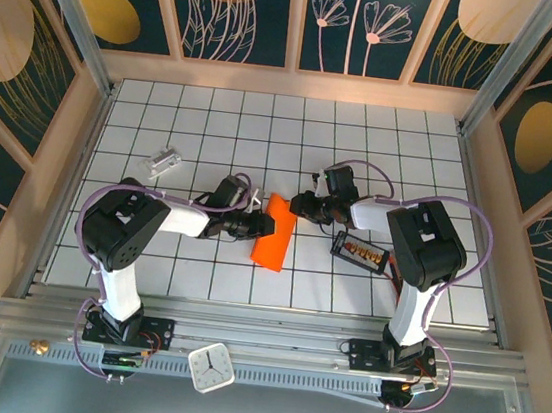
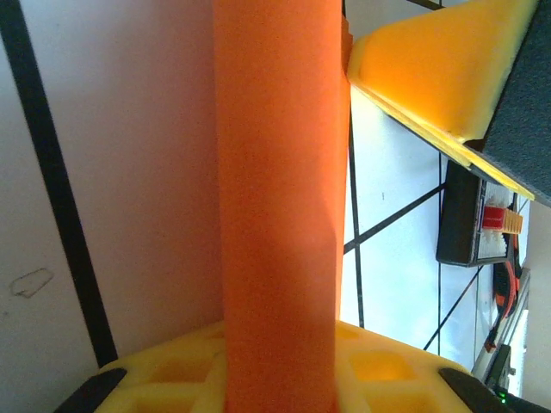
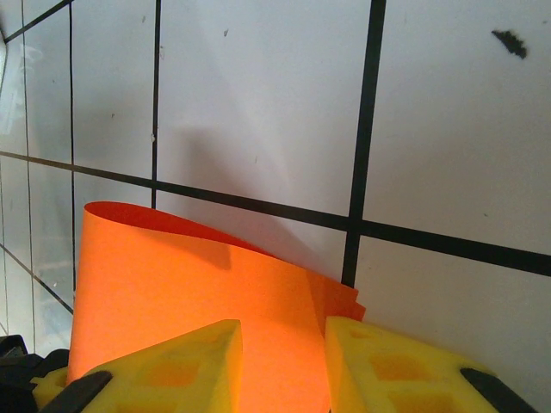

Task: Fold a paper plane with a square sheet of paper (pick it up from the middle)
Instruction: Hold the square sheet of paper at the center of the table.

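Observation:
The square sheet of paper (image 1: 273,244) is bright orange and folded into a narrow slanted strip near the table's middle. It lies on the grid between both grippers. My left gripper (image 1: 265,224) comes in from the left and is part open around its upper part. In the left wrist view the orange paper (image 2: 275,172) rises out of that gripper (image 2: 280,348) as a tall band. My right gripper (image 1: 299,207) comes from the right and is part open around the strip's top end. In the right wrist view the curved paper (image 3: 172,275) passes between that gripper's (image 3: 282,335) yellow fingers. No finished paper plane shape is visible.
A small black tray (image 1: 361,251) with red-orange bits lies beside the right arm's forearm, also showing in the left wrist view as the black tray (image 2: 469,215). A silvery-white block (image 1: 164,162) sits at the back left. A white clock (image 1: 210,368) rests on the front rail. Wooden walls border the table.

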Controlling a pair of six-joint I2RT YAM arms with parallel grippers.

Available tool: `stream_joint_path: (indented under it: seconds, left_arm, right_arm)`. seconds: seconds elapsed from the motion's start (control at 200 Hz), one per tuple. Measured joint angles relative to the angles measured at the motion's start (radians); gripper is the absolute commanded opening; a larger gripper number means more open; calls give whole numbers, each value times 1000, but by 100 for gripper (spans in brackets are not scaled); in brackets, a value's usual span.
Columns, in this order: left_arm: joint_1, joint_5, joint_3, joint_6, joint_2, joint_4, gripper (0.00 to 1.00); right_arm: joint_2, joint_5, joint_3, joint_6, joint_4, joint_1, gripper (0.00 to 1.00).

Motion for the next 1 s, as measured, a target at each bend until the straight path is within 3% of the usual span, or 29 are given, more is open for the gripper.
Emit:
stream_joint_path:
  seconds: [1.001]
  left_arm:
    - [-2,-14,-7,10,-3,6,22]
  right_arm:
    - [-173,56,-80,-8,-64,-6,33]
